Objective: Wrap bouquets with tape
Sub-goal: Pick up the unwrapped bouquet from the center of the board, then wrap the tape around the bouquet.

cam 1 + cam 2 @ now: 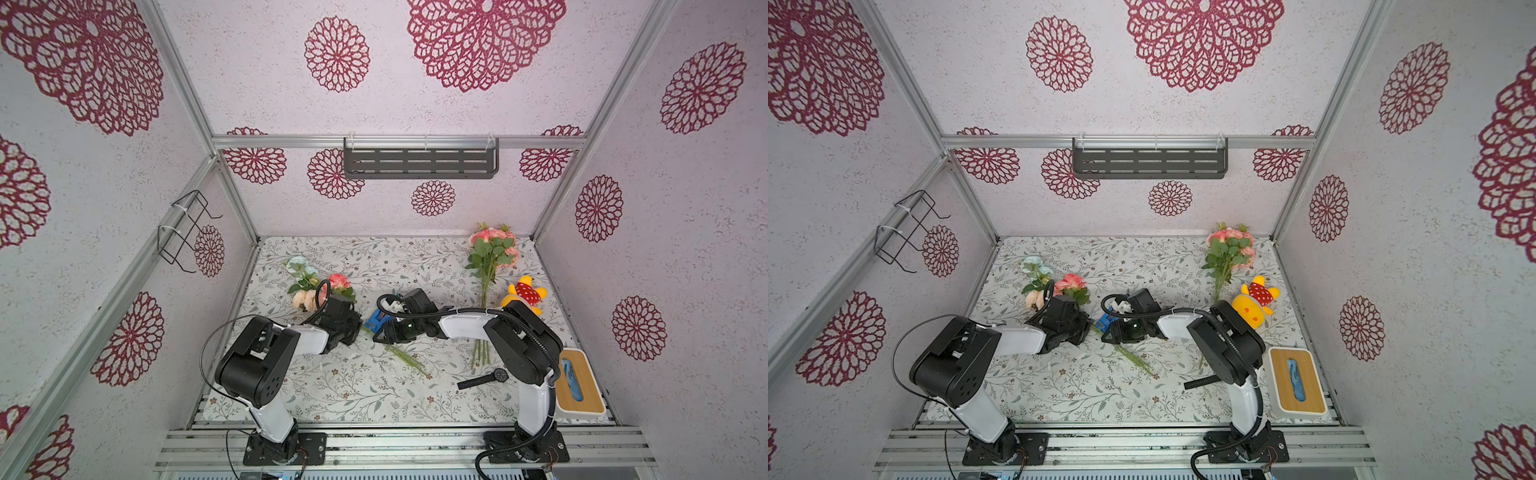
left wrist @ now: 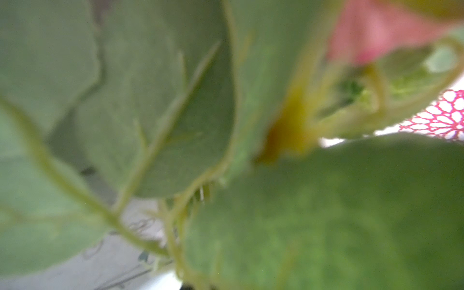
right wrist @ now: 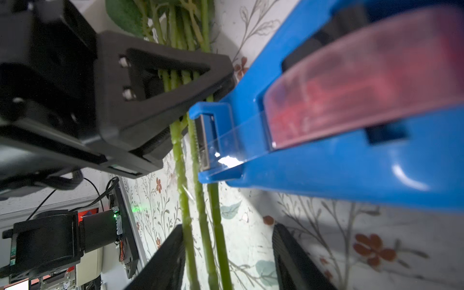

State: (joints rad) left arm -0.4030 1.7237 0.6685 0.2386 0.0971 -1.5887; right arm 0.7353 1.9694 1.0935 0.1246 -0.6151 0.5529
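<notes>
One bouquet (image 1: 309, 286) with pink, peach and pale blue blooms lies at the left of the mat, and its stems (image 1: 405, 357) run toward the front. My left gripper (image 1: 359, 328) is shut on those stems (image 3: 175, 82). Blurred leaves (image 2: 175, 113) of this bouquet fill the left wrist view and hide the jaws there. The blue tape dispenser (image 1: 377, 322) (image 3: 326, 155) lies on the mat right beside the clamped stems, and its cutter (image 3: 203, 143) almost touches them. My right gripper (image 3: 227, 231) (image 1: 384, 332) stands open, with the stems passing between its fingers. A second bouquet (image 1: 490, 253) lies at the back right.
A yellow plush toy (image 1: 525, 295) lies next to the right arm's elbow. A black wristwatch (image 1: 486, 379) lies at the front right, and a wooden-lidded tissue box (image 1: 577, 384) stands by the right edge. The back wall carries a dark shelf (image 1: 419, 160), and the left wall a wire rack (image 1: 187, 230).
</notes>
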